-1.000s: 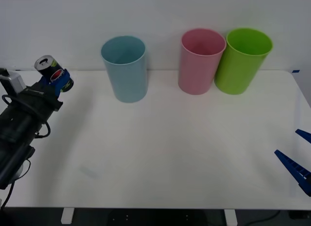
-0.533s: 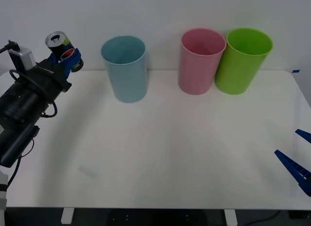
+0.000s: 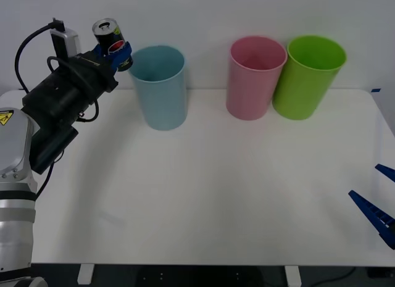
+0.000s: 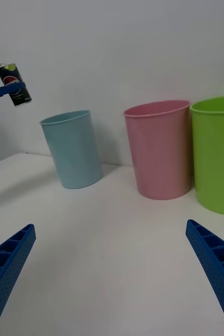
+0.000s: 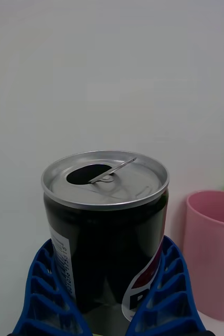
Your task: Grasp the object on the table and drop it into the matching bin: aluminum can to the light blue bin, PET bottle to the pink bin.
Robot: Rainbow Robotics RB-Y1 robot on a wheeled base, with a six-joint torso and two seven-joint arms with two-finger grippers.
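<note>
My left gripper point(image 3: 115, 50) is shut on the aluminum can point(image 3: 108, 35), a small dark can with a silver top and red-white-blue logo. It holds the can in the air, just left of the rim of the light blue bin point(image 3: 159, 86). The can point(image 5: 105, 231) stands upright between the blue fingers point(image 5: 167, 286). From the right wrist the can point(image 4: 14, 91) hangs high, off to one side of the light blue bin point(image 4: 73, 148). The pink bin point(image 3: 253, 77) stands further right on the table point(image 3: 216, 188). My right gripper point(image 3: 376, 200) is open, held well above the table's right edge.
A lime green bin point(image 3: 308, 76) stands touching the pink bin's right side. All three bins line the table's back edge before a white wall. The wide white tabletop in front of them holds nothing else.
My left arm has lifted the can up and carried it rightward, from the table's far left edge to beside the light blue bin's rim. The right gripper has not moved.
</note>
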